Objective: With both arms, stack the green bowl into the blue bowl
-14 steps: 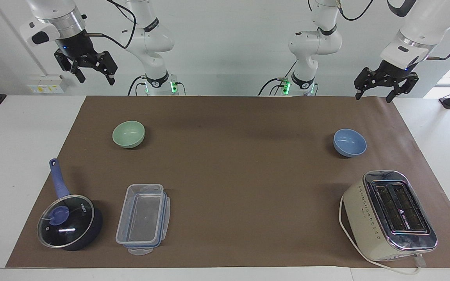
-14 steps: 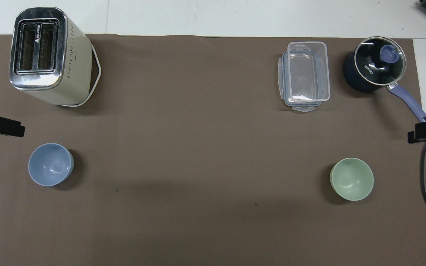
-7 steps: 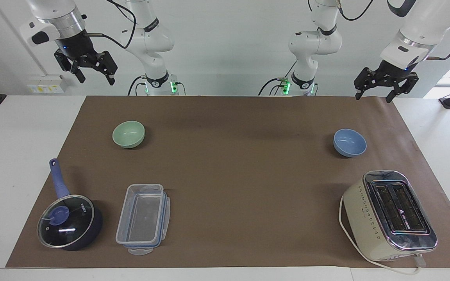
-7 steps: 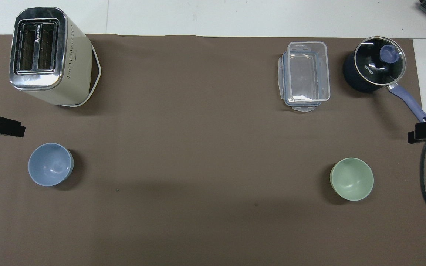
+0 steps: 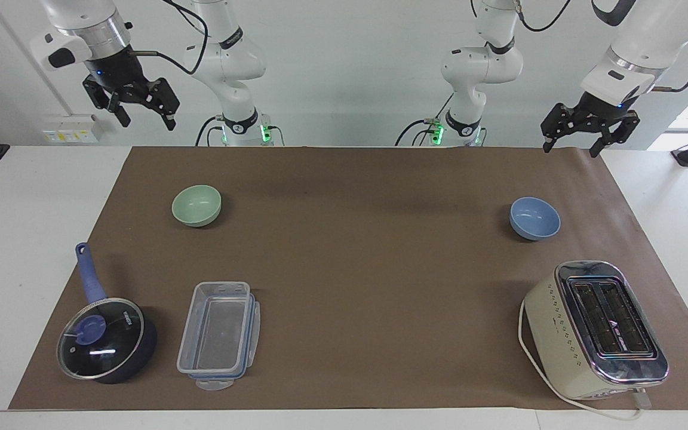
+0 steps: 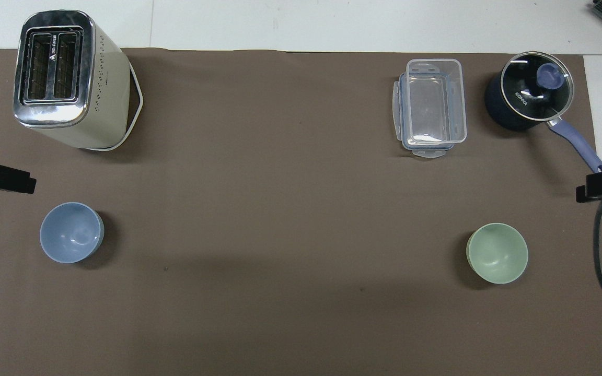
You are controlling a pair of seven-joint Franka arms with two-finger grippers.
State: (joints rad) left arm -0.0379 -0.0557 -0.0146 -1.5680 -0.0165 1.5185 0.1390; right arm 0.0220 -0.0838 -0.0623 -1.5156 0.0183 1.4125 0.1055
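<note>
Facing view, opening step, nothing grasped yet. Small round pale mint-green bowl [image 5: 196,205] upright on the brown mat of the worktop [image 5: 344,269], toward the right arm's end; small round light periwinkle-blue bowl [image 5: 535,218] well apart from that green bowl, toward the left arm's end. Right hand [image 5: 138,108] raised over the worktop's robot edge, above the green bowl's end, fingers spread, empty. Left hand [image 5: 578,138] likewise up near the blue bowl's end, spread, empty. Next, probably: lower the left hand onto the blue bowl's rim, pinch. Against the earlier frames: bowls unmoved, hands almost where they were.
</note>
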